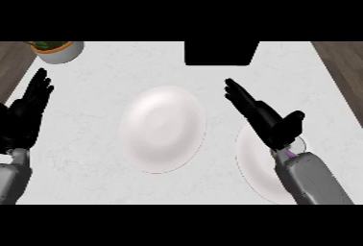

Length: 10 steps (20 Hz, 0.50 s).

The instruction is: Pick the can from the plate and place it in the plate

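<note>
Right hand [266,117] open-fingered above the right plate [251,161].
The can [292,150] is mostly hidden, axis unclear; left hand [25,108] rests open.

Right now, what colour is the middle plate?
White, seen best in the head view: the middle plate.

Single head view, looking steeply down on the white counter [99,178], centred on the large plate [162,129], forearms entering below the plate, potted plant [56,49] far above-left, black box [220,53] above-right
</note>
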Each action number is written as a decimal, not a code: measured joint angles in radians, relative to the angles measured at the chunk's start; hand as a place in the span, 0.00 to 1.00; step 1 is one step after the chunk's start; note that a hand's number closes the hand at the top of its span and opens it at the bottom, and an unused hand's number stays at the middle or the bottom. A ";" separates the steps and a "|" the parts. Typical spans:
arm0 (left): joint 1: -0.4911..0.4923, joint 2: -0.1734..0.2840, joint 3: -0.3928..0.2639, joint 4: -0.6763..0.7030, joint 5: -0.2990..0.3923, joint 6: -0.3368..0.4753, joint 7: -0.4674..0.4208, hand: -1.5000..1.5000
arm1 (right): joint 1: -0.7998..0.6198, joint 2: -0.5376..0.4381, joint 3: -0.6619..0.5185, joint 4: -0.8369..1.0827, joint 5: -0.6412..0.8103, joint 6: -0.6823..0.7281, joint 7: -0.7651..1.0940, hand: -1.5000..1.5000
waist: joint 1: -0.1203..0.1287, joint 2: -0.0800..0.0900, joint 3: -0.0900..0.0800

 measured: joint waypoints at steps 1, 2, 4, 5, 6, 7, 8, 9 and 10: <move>0.013 0.002 0.002 -0.011 -0.005 -0.001 -0.013 0.50 | 0.009 -0.008 -0.023 -0.021 -0.020 0.004 -0.002 0.00 | 0.000 0.011 0.002; 0.027 0.005 0.002 -0.016 -0.013 -0.002 -0.027 0.50 | 0.025 -0.010 -0.051 -0.041 -0.051 0.008 -0.007 0.00 | -0.001 0.020 0.004; 0.067 0.015 -0.009 -0.033 -0.041 0.002 -0.053 0.50 | 0.040 -0.010 -0.136 -0.062 -0.151 0.019 -0.012 0.00 | -0.001 0.031 0.008; 0.087 0.023 -0.014 -0.037 -0.057 0.003 -0.069 0.50 | 0.050 -0.006 -0.183 -0.073 -0.207 0.023 -0.016 0.00 | -0.004 0.034 0.009; 0.107 0.032 -0.018 -0.036 -0.074 0.003 -0.088 0.50 | 0.055 0.001 -0.230 -0.081 -0.269 0.022 -0.013 0.00 | -0.006 0.037 0.010; 0.126 0.033 -0.025 -0.034 -0.083 0.002 -0.098 0.50 | 0.060 -0.051 -0.259 -0.072 -0.224 0.000 -0.019 0.00 | -0.011 0.039 0.009; 0.146 0.026 -0.036 -0.031 -0.094 0.005 -0.113 0.50 | 0.067 -0.065 -0.297 -0.068 -0.201 -0.042 -0.043 0.00 | -0.014 0.042 0.009; 0.169 0.027 -0.041 -0.028 -0.100 0.001 -0.128 0.50 | 0.079 -0.073 -0.338 -0.070 -0.190 -0.082 -0.068 0.00 | -0.016 0.043 0.009; 0.185 0.022 -0.046 -0.023 -0.108 0.003 -0.144 0.50 | 0.101 -0.066 -0.368 -0.071 -0.176 -0.117 -0.107 0.00 | -0.018 0.045 0.009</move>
